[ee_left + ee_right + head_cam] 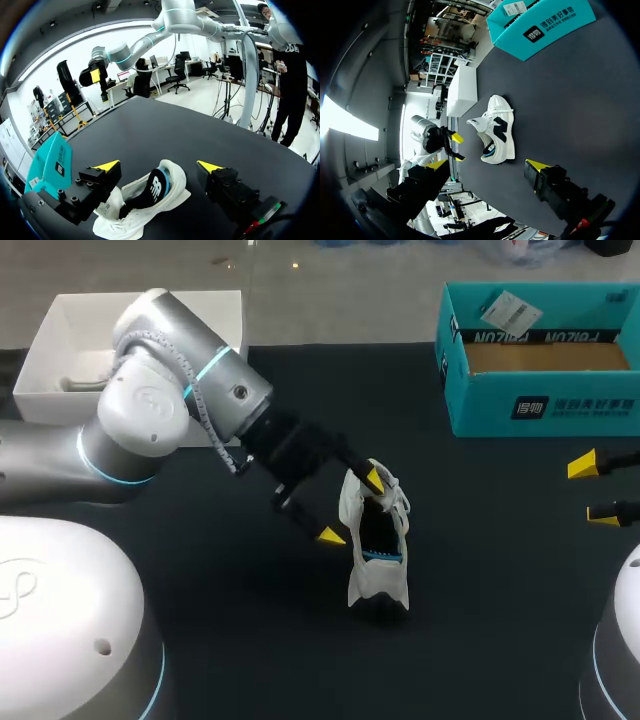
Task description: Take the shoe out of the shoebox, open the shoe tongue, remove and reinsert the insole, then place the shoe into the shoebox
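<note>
head view: shoe [375, 545] sits on the surface [200, 570], out of the shoebox [540, 405], between the wide-open left jaws, which grip nothing. right jaws, well apart, gape empty. it looks light and soft, so the stiffer heel collar seems the best hold.

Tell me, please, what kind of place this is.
Probably a robotics lab bench: a left gripper and a right gripper with yellow tips over a black table, with a white shoe and a teal shoebox.
</note>
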Controlling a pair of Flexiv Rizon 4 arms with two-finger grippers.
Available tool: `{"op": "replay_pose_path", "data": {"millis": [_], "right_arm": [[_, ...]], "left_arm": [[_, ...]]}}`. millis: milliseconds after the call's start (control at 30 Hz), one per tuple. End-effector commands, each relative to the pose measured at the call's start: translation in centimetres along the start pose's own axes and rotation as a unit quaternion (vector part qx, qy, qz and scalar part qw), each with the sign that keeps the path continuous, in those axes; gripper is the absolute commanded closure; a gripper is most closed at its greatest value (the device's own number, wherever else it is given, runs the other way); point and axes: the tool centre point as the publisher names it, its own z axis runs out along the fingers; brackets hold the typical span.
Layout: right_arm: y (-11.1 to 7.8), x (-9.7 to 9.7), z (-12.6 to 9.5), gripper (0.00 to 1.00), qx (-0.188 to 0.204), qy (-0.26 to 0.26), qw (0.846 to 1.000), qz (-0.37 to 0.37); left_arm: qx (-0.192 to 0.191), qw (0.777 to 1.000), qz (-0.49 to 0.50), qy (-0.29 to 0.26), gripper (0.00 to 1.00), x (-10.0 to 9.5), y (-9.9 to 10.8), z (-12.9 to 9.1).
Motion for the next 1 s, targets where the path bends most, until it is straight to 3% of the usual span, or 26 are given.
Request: {"op": "replay_pose_path", "data": {"millis": [33,67,167,233,633,700,800,1000], "right_arm": [[-0.2,0.0,0.0,0.0,-0.001,-0.001,1.0,0.0],[-0.2,0.0,0.0,0.0,-0.001,-0.001,1.0,0.0],[-0.2,0.0,0.0,0.0,-0.001,-0.001,1.0,0.0],[-0.2,0.0,0.0,0.0,-0.001,-0.001,1.0,0.0],[-0.2,0.0,0.0,0.0,-0.001,-0.001,1.0,0.0],[-0.2,0.0,0.0,0.0,-0.001,-0.001,1.0,0.0],[-0.2,0.0,0.0,0.0,-0.001,-0.001,1.0,0.0],[-0.2,0.0,0.0,0.0,-0.001,-0.001,1.0,0.0]], "left_arm": [[-0.229,0.934,0.262,0.087,0.63,0.5,-1.7,-0.4],[-0.205,0.934,0.276,0.099,1.0,0.5,-1.7,-0.3],[-0.208,0.922,0.301,0.124,1.0,0.1,-1.0,-0.7],[-0.191,0.928,0.284,0.146,1.0,-0.6,-0.2,-1.0],[-0.191,0.928,0.284,0.146,1.0,-0.6,-0.2,-1.0],[-0.205,0.926,0.286,0.139,1.0,-1.5,0.6,-0.9],[-0.224,0.925,0.272,0.14,1.0,-2.4,1.7,-0.3],[-0.202,0.931,0.264,0.154,1.0,-3.2,2.7,2.1]]}}
